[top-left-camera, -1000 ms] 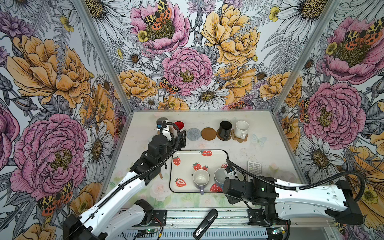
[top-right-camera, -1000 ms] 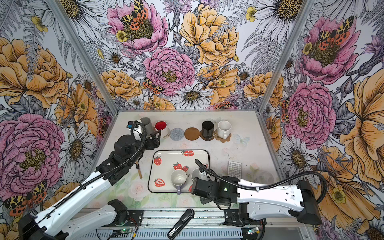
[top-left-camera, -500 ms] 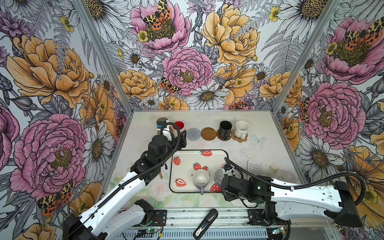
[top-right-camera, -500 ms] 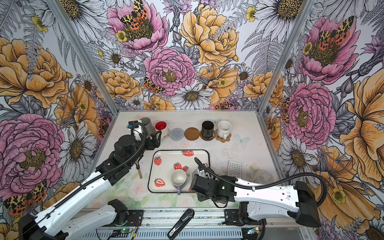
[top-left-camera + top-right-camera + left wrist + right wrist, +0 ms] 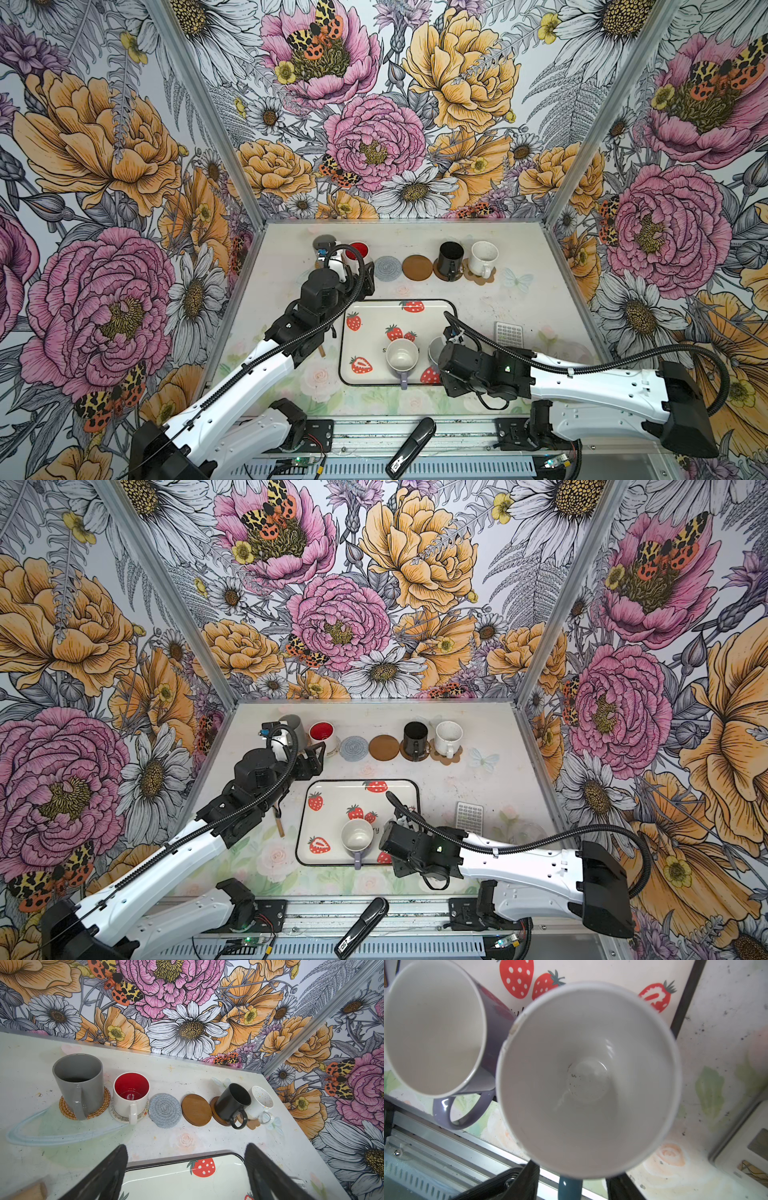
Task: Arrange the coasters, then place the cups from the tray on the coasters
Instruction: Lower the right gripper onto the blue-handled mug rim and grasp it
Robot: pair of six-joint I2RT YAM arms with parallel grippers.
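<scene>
Along the worktop's (image 5: 478, 307) back row, the grey mug (image 5: 79, 1082) and red-lined mug (image 5: 131, 1097) sit on coasters (image 5: 97, 1112), the grey-blue crochet coaster (image 5: 165, 1110) and brown disc (image 5: 196, 1109) lie bare, and the black mug (image 5: 232, 1102) and speckled mug (image 5: 260, 1103) are seated, while the lavender mug (image 5: 402, 359) and blue mug (image 5: 587, 1076) wait on the tray (image 5: 374, 316), the left gripper (image 5: 185, 1167) with jaws wide and empty, the right gripper (image 5: 572, 1175) straddling the blue handle, its grip unclear.

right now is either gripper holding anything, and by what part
nothing held: right gripper straddles the handle of the blue mug, jaws apart; left gripper open, empty
</scene>
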